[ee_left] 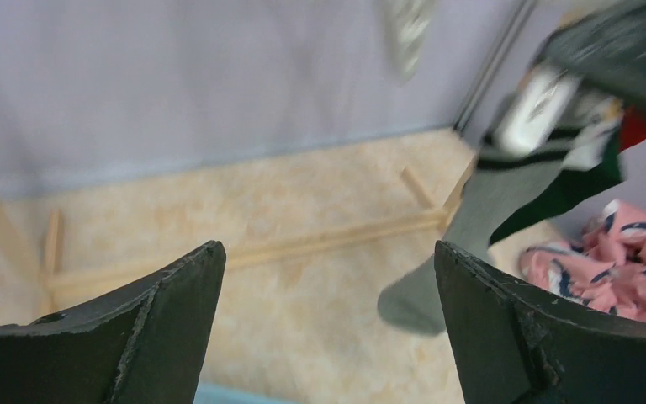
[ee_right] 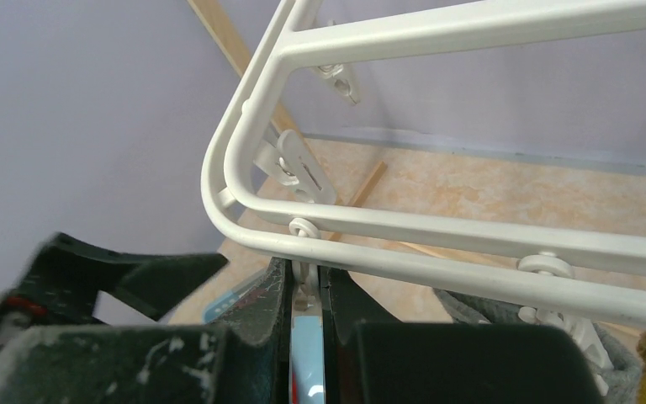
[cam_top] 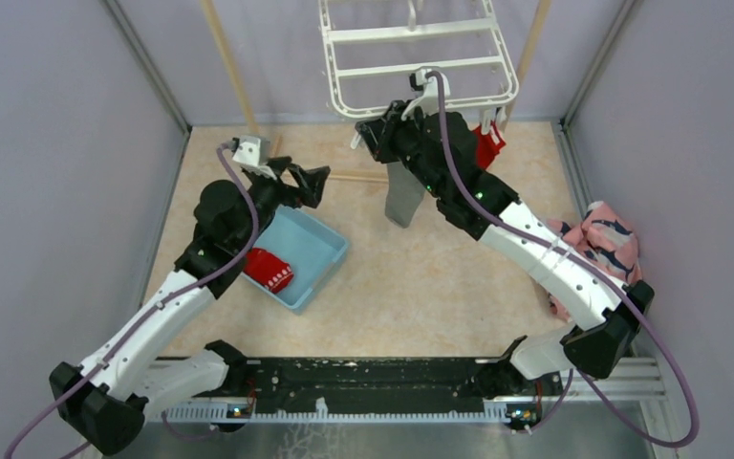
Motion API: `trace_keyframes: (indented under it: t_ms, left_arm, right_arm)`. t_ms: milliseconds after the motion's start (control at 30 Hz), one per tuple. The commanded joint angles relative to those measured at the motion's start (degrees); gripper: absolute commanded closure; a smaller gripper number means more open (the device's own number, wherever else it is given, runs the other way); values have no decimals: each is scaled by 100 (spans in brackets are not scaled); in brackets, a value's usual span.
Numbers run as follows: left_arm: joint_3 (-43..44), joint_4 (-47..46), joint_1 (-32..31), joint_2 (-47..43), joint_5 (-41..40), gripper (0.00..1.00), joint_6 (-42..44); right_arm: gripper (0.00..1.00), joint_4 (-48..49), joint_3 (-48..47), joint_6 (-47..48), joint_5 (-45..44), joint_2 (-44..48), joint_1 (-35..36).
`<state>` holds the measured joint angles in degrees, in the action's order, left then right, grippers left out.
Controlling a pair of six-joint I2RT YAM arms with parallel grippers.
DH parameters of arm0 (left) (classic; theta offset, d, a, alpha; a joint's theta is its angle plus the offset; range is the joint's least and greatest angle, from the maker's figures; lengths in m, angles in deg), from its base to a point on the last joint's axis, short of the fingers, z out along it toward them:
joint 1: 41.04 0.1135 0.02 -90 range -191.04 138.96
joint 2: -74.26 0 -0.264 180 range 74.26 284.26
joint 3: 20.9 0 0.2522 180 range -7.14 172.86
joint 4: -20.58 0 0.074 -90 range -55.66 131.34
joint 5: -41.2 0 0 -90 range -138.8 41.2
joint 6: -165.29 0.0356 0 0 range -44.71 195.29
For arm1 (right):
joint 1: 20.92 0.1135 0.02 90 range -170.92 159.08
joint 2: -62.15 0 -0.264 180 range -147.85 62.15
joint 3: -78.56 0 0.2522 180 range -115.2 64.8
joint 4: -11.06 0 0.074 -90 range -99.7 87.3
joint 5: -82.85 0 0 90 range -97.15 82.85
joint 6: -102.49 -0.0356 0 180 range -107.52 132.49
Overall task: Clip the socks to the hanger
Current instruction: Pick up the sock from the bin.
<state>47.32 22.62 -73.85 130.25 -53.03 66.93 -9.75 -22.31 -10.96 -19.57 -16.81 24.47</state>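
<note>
The white hanger (cam_top: 420, 57) hangs at the back centre. My right gripper (cam_top: 371, 134) is at its near left corner, shut on a small white clip (ee_right: 305, 282) that dangles under the frame's rail (ee_right: 437, 227). A grey sock (cam_top: 403, 196) hangs from the near rail just right of that clip, and a red sock (cam_top: 487, 143) hangs further right. My left gripper (cam_top: 313, 184) is open and empty, in the air left of the grey sock (ee_left: 463, 244). The left wrist view also shows a dark green-white sock (ee_left: 572, 185) hanging behind the grey one. Another red sock (cam_top: 268, 271) lies in the blue bin.
The blue bin (cam_top: 311, 249) sits on the floor under my left arm. A pink shark-print cloth (cam_top: 602, 239) lies at the right wall. Wooden rack poles (cam_top: 229, 67) and their base bars (ee_left: 303, 244) stand at the back. Pale lavender walls close in on the left, right and back.
</note>
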Motion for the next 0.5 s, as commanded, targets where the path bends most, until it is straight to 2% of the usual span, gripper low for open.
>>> trace_keyframes:
  t_ms: [0,67,200,467]
  left_arm:
    - [-535,1113,188,56,-654,2,-1078]
    - [-491,1791,269,224,-756,2,-1573]
    - [-69,3422,461,945,-1473,3,-2803]
    - [-246,4666,481,1364,-2777,2,-4708]
  right_arm:
    - [100,239,-237,-10,7,16,20]
    - [100,241,-236,-11,37,16,14]
    - [100,248,-253,-5,97,-13,-3]
    - [100,249,-193,-3,150,22,-52]
